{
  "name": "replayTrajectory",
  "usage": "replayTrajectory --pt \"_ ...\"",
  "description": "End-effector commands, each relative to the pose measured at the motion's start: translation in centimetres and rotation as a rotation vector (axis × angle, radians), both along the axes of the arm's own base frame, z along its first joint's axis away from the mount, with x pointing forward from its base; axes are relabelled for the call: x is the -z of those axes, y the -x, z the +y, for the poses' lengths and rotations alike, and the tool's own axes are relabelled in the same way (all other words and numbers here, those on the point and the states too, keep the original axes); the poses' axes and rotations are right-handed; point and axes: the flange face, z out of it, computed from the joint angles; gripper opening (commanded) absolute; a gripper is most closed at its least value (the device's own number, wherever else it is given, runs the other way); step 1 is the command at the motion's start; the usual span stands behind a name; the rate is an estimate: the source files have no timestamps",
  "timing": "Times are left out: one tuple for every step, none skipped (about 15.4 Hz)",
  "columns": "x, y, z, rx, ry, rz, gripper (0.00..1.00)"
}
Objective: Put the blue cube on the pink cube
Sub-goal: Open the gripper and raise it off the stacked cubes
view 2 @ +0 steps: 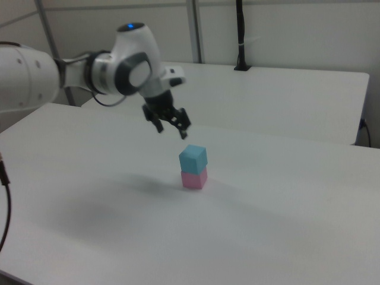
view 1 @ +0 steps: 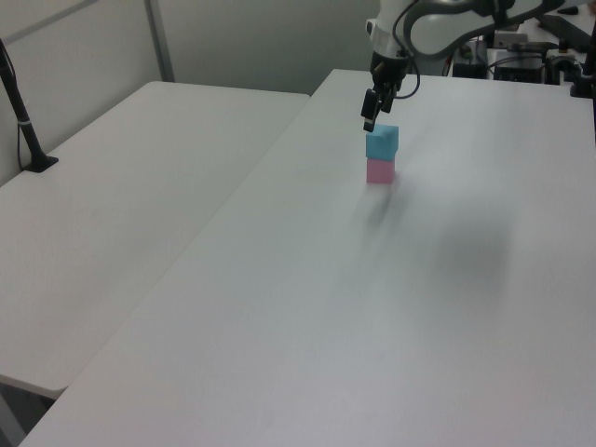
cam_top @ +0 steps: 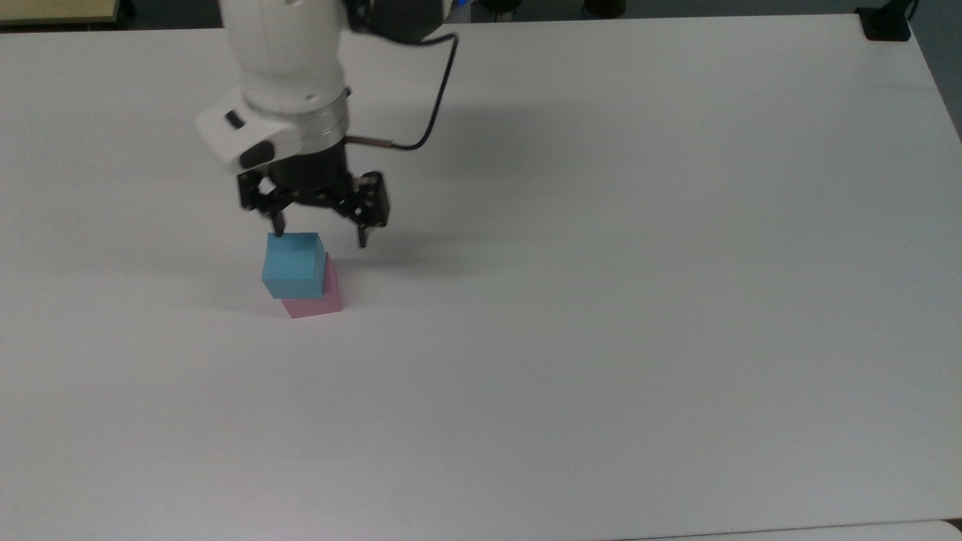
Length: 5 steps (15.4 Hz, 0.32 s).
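Note:
The blue cube (cam_top: 293, 265) rests on top of the pink cube (cam_top: 314, 297), shifted a little toward the top view's left so part of the pink top shows. The same stack appears as the blue cube (view 1: 381, 142) over the pink cube (view 1: 380, 170), and as the blue cube (view 2: 193, 158) over the pink cube (view 2: 194, 179). My gripper (cam_top: 320, 231) hangs open above and just behind the stack, nothing between its fingers. It is also visible as the gripper (view 1: 376, 110) and the gripper (view 2: 171, 129), clear of the cubes.
The white table (cam_top: 601, 300) stretches wide around the stack. A second white table (view 1: 112, 233) adjoins it in the left view. A dark post (view 1: 23, 121) stands on that second table, and a black mount (cam_top: 885, 22) sits at the far right corner in the top view.

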Motion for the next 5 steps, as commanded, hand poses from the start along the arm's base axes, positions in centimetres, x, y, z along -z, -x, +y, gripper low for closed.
replayTrajectory --pt "-6.8 4.9 5.5 0.089 -0.036 0.066 1.00" --pt "-7.7 5.9 6.0 0.080 -0.032 0.093 1.00" --pt "-8.6 6.8 6.0 0.079 -0.030 0.115 1.00" --pt "-9.3 7.5 6.0 0.078 -0.028 0.130 1.00" --pt "-10.0 8.2 5.8 0.081 -0.027 0.147 1.00"
